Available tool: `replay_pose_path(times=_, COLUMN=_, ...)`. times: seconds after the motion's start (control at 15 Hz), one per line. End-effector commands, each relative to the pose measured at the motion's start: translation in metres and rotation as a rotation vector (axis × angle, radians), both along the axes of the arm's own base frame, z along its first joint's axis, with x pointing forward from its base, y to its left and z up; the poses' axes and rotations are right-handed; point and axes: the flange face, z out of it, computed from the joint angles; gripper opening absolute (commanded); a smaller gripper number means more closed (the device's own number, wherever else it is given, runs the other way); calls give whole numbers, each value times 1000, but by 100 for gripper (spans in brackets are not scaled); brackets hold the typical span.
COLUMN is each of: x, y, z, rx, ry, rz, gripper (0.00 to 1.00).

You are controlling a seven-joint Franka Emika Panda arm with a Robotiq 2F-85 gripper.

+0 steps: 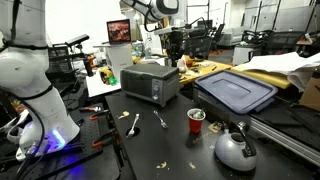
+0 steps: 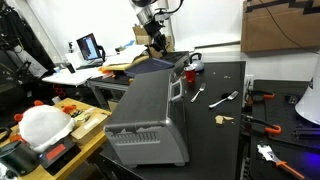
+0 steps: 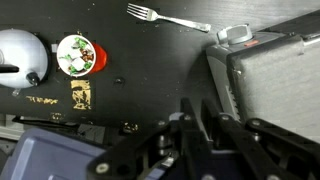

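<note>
One gripper (image 3: pixel 205 112) hangs above the black table (image 3: pixel 150 75), and nothing shows between its fingers. In the wrist view the two fingers reach up from the bottom edge as dark shapes against the dark tabletop. They look close together, but I cannot tell whether they are fully closed or slightly parted.

The nearest thing is the toaster oven (image 3: pixel 275 85), just beside the fingers on the right of the wrist view, with a metal part at its corner catching the light. In both exterior views the gripper (image 1: pixel 172 47) sits high at the far end of the toaster oven (image 1: pixel 150 83), apart from it and not touching.

A fork (image 3: pixel 168 17) lies on the table beyond the fingers. A red cup (image 3: pixel 77 55) with something white in it stands well to the left, with a silver kettle (image 3: pixel 20 55) next to it. A blue lid (image 1: pixel 236 92) lies on the far side of the table.

The main risk is the small gap to the toaster oven. A straight descent with any drift to the right could catch a finger on the oven's corner and shove or tip it. A low sweep to the left could knock the cup over and spill what it holds.
</note>
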Motion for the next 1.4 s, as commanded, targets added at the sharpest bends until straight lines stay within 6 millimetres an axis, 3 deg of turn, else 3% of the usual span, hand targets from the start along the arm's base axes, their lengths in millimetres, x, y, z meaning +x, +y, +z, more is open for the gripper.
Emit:
replay_pose_path(times=0.0, x=-33, y=4, z=32, rx=65, ry=-26, rz=134, gripper=49)
replay_pose_path(times=0.47, x=-78, y=21, z=79, rx=126, ry=-72, rz=222, gripper=99)
replay_pose_path(times=1.0, x=-95, y=47, z=85, rx=174, ry=-126, rz=193, gripper=100)
replay_pose_path(times=1.13, x=-95, y=57, z=80, rx=190, ry=-138, rz=190, gripper=100)
replay_pose_path(times=1.27, x=-87, y=70, z=62, rx=197, ry=-66, rz=125, gripper=100)
replay_pose_path(times=1.33, x=-87, y=59, z=73, rx=189, ry=-97, rz=173, gripper=100)
